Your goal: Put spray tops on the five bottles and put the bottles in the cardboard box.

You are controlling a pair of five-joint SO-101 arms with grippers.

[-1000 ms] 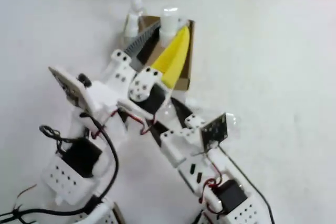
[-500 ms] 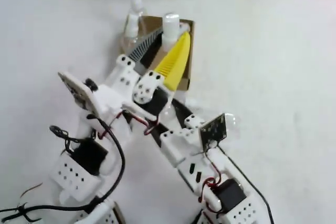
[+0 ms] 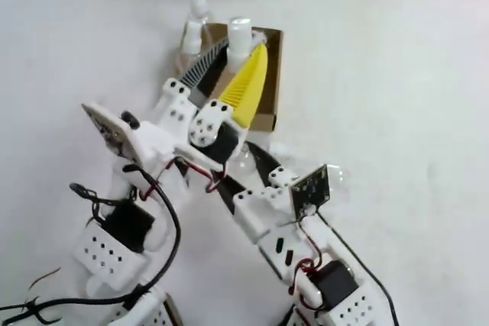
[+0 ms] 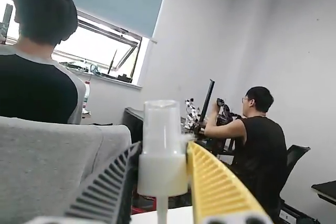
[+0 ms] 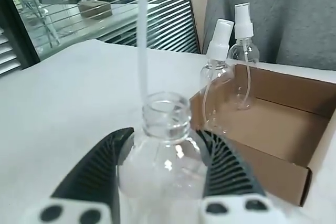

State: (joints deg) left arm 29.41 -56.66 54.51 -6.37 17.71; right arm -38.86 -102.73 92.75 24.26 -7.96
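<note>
The left gripper is clamping the white plastic spray top between its yellow and grey ribbed fingers, keeping it upright so that the thin white dip tube is hanging straight down. The right gripper is gripping the clear round uncapped bottle with its black fingers, steadying the open neck beneath the tube, whose end is standing at the neck's edge. Two capped clear bottles are standing at the brown cardboard box on the white desk.
</note>
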